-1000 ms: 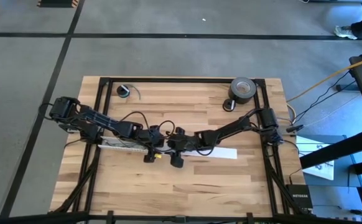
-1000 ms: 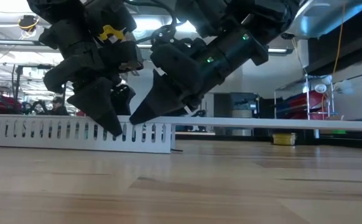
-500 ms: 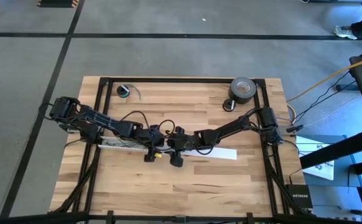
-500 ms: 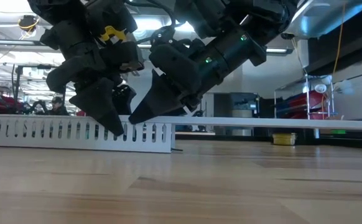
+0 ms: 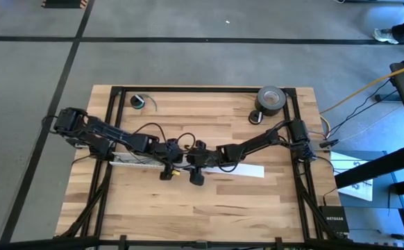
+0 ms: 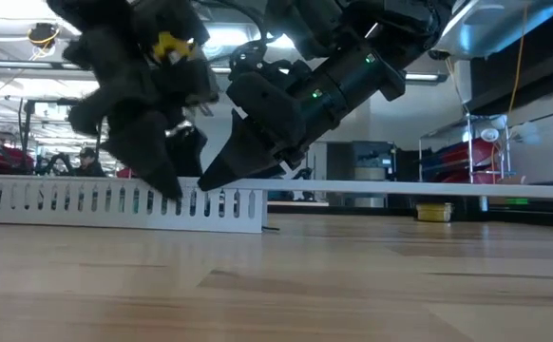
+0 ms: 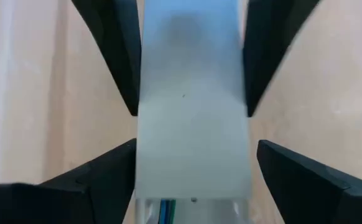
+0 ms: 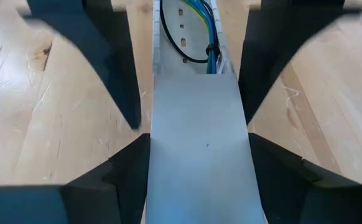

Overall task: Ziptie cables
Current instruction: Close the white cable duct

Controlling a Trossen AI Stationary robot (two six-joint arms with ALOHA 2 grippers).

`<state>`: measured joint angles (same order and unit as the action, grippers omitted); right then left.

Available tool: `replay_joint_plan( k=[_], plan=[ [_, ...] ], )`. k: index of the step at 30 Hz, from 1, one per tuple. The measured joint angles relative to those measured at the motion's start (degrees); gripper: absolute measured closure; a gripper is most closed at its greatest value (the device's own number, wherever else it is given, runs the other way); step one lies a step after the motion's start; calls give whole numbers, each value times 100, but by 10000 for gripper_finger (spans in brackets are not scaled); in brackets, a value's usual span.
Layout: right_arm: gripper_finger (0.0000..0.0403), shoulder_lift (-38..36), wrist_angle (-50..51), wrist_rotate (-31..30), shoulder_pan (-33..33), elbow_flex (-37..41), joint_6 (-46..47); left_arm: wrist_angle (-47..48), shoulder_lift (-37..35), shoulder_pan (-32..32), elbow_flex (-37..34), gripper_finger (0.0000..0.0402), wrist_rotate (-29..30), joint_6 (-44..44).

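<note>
A long white slotted duct [image 5: 136, 162] [image 6: 67, 199] lies across the table's middle, and a flat white cover strip [image 5: 247, 170] [image 8: 196, 180] continues from it toward the right. The cables [image 8: 213, 37] [image 7: 167, 205], blue, green and pale yellow, lie inside the duct's open channel. A thin black strand [image 8: 187, 59] curves across them; I cannot tell whether it is a ziptie. My left gripper [image 5: 173, 170] [image 6: 177, 195] [image 7: 196, 149] is open and straddles the cover. My right gripper [image 5: 188, 169] [image 6: 208, 180] [image 8: 198, 135] faces it, part open around the cover. My right gripper pinches the white cover strip across its width, near the end that meets the duct. One finger [image 8: 131, 155] is on each long edge [image 8: 153, 140]. The fingers slant down from the table's right. The strip stays level, in line with the duct.
A roll of dark tape [image 5: 271, 99] stands near the far right corner and a small round coil [image 5: 139, 102] near the far left. Black frame rails [image 5: 202, 89] run along the table's edges. Bare wood [image 5: 209, 208] lies toward the near edge.
My left gripper has opened wider and shows blurred in the low view. My right gripper, the duct and the cover have stayed where they were.
</note>
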<state>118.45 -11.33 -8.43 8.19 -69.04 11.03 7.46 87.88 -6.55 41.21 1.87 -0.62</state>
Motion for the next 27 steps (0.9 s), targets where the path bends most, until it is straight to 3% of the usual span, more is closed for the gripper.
replay_joint_plan(
  k=[10,20,27],
  plan=[
    [187,0,66,5,0,-8,-2,1659,-1050,-2,135,94,17,303],
    [187,-7,92,7,0,-8,-84,78,-1063,-22,-834,94,227,488],
    [187,-7,87,9,1,-6,-85,-396,-1052,-70,-984,136,220,505]
  ],
)
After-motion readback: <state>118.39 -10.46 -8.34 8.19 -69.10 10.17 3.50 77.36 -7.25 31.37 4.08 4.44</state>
